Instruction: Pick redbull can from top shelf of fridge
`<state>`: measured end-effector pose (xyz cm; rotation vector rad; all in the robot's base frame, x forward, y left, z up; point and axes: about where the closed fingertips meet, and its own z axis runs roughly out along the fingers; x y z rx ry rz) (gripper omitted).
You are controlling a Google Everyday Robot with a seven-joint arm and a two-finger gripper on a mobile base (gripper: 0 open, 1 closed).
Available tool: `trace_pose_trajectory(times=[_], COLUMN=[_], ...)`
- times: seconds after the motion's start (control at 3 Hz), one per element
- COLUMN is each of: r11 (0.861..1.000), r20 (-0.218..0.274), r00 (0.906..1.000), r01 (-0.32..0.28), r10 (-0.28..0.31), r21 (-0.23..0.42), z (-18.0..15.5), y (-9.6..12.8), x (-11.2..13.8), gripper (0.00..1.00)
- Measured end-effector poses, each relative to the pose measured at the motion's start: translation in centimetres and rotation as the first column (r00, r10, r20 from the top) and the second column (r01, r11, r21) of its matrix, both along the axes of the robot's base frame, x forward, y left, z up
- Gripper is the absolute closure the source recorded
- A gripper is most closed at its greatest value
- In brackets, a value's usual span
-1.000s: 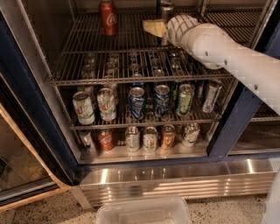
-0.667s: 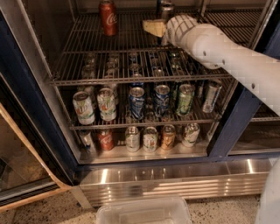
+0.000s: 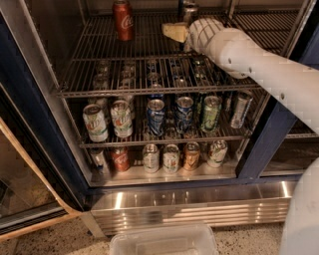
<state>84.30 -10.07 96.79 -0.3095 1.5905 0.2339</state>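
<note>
The fridge point(image 3: 35, 114) stands open in the camera view. On its top shelf point(image 3: 99, 60) the redbull can point(image 3: 189, 10) stands at the back, cut off by the top edge of the view. My gripper point(image 3: 176, 31) reaches in on the white arm point(image 3: 259, 64) from the right and sits just in front of the can, low over the rack. The wrist hides the can's lower part. A red Coca-Cola can point(image 3: 123, 19) stands further left on the same shelf.
Two lower racks point(image 3: 164, 134) are crowded with several cans. A ribbed steel base panel point(image 3: 189, 209) runs below. A clear plastic bin point(image 3: 164, 241) lies on the floor in front. The open glass door point(image 3: 25, 189) stands at the left.
</note>
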Motion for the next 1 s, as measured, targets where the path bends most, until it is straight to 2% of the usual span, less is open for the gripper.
trace_pose_trajectory(times=[0.33,1.0], r11=[1.000,1.000], r20=[0.000,0.000], r00=[1.0000,1.0000], r01=[0.000,0.000], r10=[0.000,0.000], r21=[0.000,0.000], z=[-0.01,-0.01], y=[0.00,0.00], x=[0.00,0.00], gripper=[0.34,0.80])
